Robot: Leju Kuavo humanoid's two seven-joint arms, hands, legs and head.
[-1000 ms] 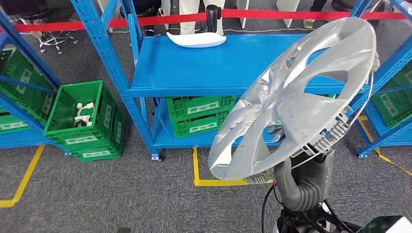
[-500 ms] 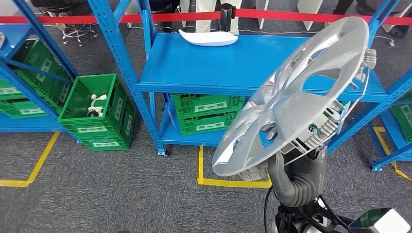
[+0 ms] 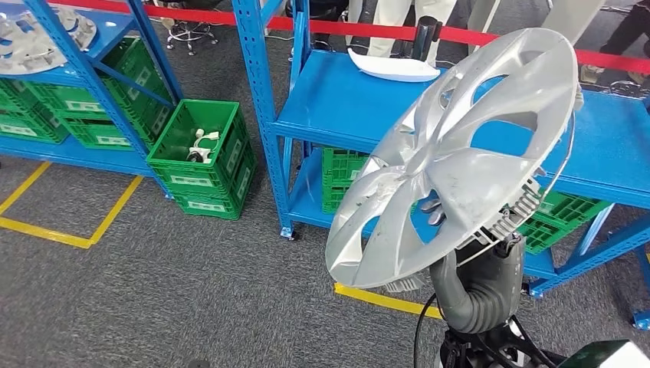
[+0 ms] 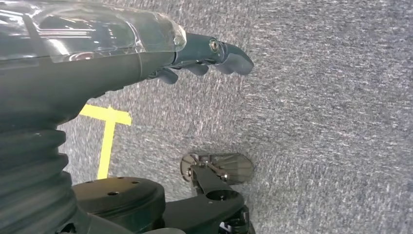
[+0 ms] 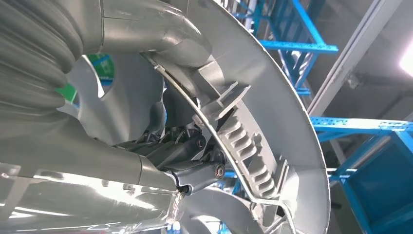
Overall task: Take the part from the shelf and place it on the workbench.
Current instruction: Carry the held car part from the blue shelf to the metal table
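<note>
Hubcap (image 3: 460, 157), big and silver, is up in the air in front of the robot, tilted so its shiny face looks up and to the left. The right hand (image 5: 195, 161) holds it from behind, with dark fingers (image 3: 431, 208) poking through one of the holes near the middle and gripping the back side. The right arm comes up from below, with its grey ribbed cover (image 3: 471, 295) bent just under the low edge of the hubcap. In the right wrist view the white ribs and a thin wire ring (image 5: 234, 161) on the back of the hubcap sit right by the hand. The left hand (image 4: 209, 53) hangs down over the grey carpet (image 4: 316, 122), holding nothing, with its fingers stretched out and a little apart. Behind the hubcap is a blue shelf (image 3: 345, 100) with a flat blue top, and a white curved part (image 3: 402, 67) lies on the far side of that top. Green crates (image 3: 341, 180) sit on the low shelf under it. Another green crate (image 3: 203, 157) stands on the floor to the left, with small white pieces (image 3: 201, 146) inside. More hubcaps (image 3: 34, 42) lie on a blue shelf far to the left. Yellow tape lines (image 3: 69, 230) mark the carpet, and a red band (image 3: 352, 29) runs behind the shelves, with people's legs past it.
</note>
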